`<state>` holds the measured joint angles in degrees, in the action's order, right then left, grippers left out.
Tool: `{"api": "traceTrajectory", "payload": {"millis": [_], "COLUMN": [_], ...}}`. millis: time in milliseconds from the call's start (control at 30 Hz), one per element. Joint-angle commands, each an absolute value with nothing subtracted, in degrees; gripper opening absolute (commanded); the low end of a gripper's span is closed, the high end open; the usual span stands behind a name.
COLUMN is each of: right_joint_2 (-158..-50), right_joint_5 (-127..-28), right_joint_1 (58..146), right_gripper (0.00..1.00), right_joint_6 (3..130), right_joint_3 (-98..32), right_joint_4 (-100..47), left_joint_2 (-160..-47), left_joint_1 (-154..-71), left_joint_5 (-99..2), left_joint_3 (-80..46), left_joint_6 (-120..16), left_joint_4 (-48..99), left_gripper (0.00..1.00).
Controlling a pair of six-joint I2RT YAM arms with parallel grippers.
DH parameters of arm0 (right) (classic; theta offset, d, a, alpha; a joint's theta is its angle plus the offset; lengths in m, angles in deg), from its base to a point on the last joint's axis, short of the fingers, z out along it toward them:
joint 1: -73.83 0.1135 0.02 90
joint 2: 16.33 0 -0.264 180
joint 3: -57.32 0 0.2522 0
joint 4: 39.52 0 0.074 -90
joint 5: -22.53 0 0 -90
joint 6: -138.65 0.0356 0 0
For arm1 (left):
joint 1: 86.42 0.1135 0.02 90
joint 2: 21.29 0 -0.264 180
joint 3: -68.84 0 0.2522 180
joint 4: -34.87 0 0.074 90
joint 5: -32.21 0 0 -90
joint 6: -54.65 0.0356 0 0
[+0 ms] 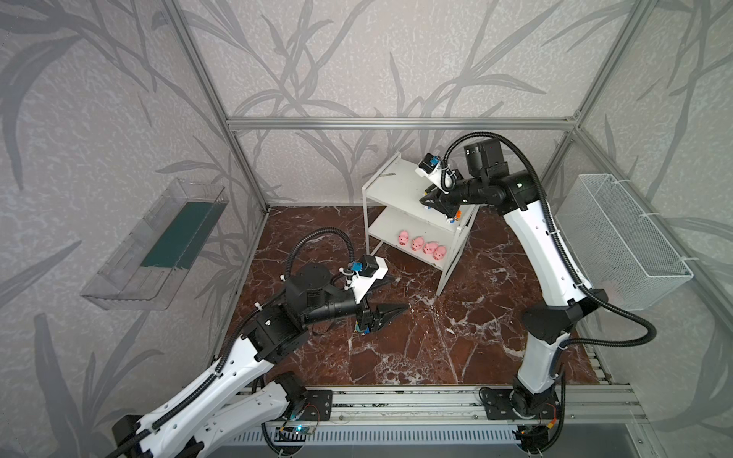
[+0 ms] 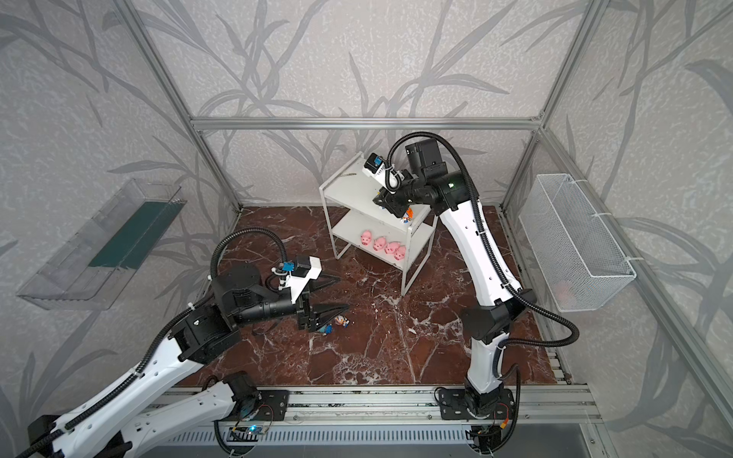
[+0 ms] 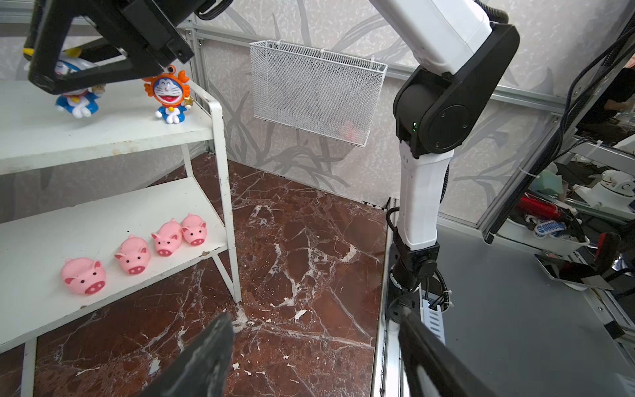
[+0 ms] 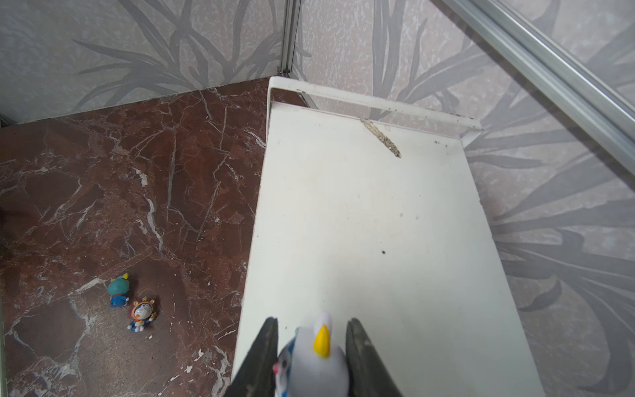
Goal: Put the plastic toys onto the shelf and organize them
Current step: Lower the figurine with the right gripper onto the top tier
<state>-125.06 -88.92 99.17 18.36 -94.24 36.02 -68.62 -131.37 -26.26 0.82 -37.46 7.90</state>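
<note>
- Toy pigs: four in a row on the shelf's lower board.
- Right gripper clamps a white-hooded figurine over the top board.
- Left gripper: jaws wide apart above the floor.

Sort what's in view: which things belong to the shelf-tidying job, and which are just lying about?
Job: shelf; four pink pigs on its lower board; orange figure on top board; white figure in the right gripper; teal figure and orange-hooded figure on the floor.
Lying about: clear wall tray; wire basket.
</note>
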Motion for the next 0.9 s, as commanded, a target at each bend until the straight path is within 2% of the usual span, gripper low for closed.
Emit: {"api": "traceTrajectory", "payload": {"millis": [0,867], "right_joint_2": [-125.66,-127.19], "right_joint_5": [-90.6,-90.94], "right_joint_1": [98.92,98.53], "right_gripper": [0.32,0.38], "right_joint_6": [17.32,17.0], "right_joint_3": [-95.57,-95.05], "right_joint_4": [38.12,38.26], "left_joint_2": [-68.4,-68.75], "left_joint_1": [-131.43,-131.46], "left_joint_5": [-26.33,-26.28], "left_joint_3": [1.47,1.63], "left_joint_6": [-36.61,-36.5], "left_joint_4": [9.42,9.93], "left_gripper": [0.77,0.78]}}
